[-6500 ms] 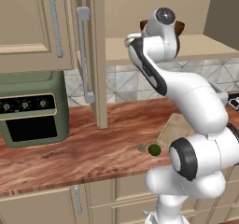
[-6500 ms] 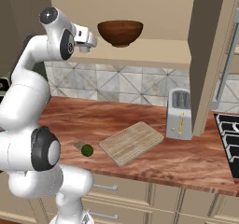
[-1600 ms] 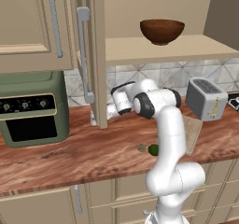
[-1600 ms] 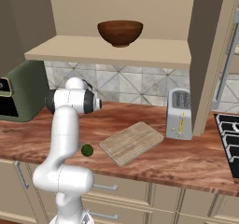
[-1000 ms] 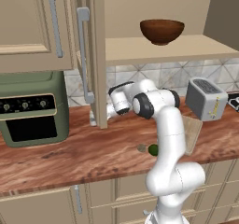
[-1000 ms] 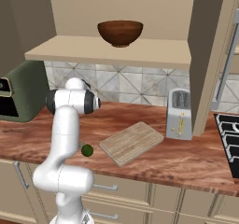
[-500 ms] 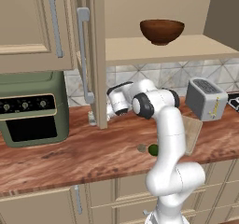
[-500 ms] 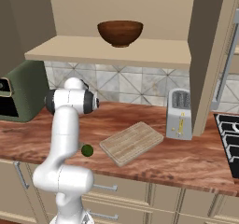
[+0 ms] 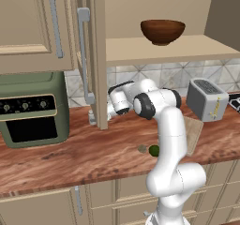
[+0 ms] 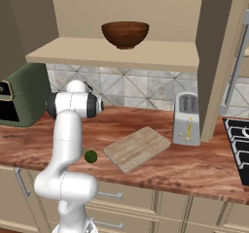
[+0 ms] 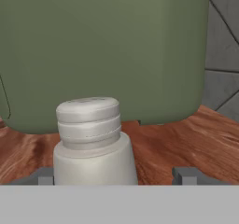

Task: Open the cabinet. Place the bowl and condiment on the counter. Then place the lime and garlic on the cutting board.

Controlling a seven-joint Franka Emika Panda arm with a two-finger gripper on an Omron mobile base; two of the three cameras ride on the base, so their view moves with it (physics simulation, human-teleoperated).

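From my hand view the condiment [image 11: 93, 139] stands upright on the tabletop [image 11: 186, 134], in front of the green oven [image 11: 102, 50], with my jaws spread clear on both sides of it. It looks light, rigid and smooth, narrower at the ribbed cap. I'd judge the wider body below the cap the safest place to hold.

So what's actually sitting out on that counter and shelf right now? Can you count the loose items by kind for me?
Wooden bowl, on the cabinet shelf: 1
Condiment container, upright on the counter: 1
Lime: 1
Garlic, beside the lime: 1
Cutting board: 1
Toaster: 1
Green countertop oven: 1
Total: 7
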